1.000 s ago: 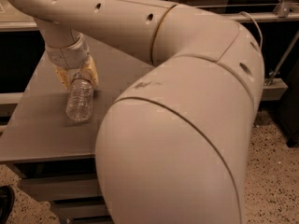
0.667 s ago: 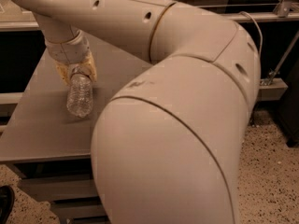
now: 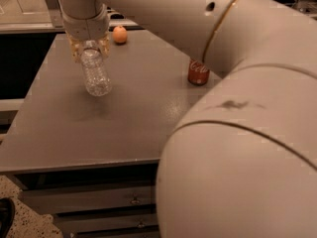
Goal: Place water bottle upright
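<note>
Water bottle (image 3: 95,73) hangs in the air over the back left part of the grey counter (image 3: 124,118), gripped at its neck end by the pincer (image 3: 90,47). The clear ribbed body points down and slightly to the right in the view. Its rounded base is clear of the surface, and a soft shadow lies on the counter just below it. The cap is hidden inside the grasp. The pincer is clenched on the bottle, with one yellowish finger (image 3: 74,47) on each side of its upper part.

Compared with a second ago, the pincer and bottle sit higher and further back in the view, close to the counter's far edge. Earlier the bottle's base was low against the counter, nearer the front left; now there is a visible gap between base and shadow. The tilt of the bottle has changed, its base swinging to the right.

The cream robot arm (image 3: 163,9) filled most of the right side before and hid that part of the counter. Two things now show there. A red Coca-Cola can (image 3: 198,72) stands upright near the right edge, partly behind the arm's big lower segment. An orange (image 3: 119,34) rests at the back, just right of the pincer. Both are well apart from the bottle. Grey drawer fronts (image 3: 99,197) run under the counter's front edge.
</note>
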You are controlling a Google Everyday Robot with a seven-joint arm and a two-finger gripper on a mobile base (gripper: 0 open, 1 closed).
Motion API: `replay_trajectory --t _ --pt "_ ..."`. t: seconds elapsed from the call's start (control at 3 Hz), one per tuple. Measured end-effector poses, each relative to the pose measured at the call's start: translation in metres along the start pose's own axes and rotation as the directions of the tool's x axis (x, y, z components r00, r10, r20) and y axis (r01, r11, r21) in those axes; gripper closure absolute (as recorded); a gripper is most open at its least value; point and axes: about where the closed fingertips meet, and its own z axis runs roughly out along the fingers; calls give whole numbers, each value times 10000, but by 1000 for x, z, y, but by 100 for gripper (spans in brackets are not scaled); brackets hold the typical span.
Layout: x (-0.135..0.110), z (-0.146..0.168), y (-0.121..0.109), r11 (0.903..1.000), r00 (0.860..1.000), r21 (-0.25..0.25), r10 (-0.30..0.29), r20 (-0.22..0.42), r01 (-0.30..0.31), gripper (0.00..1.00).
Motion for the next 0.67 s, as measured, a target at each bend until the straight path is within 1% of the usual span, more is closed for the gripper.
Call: replay_trajectory --t 0.33,0.67 --pt "5 -33 -16 9824 9824 -1496 -865 1657 1118 100" --pt "28 -42 -25 9363 9528 -2978 -978 2874 1859 100"
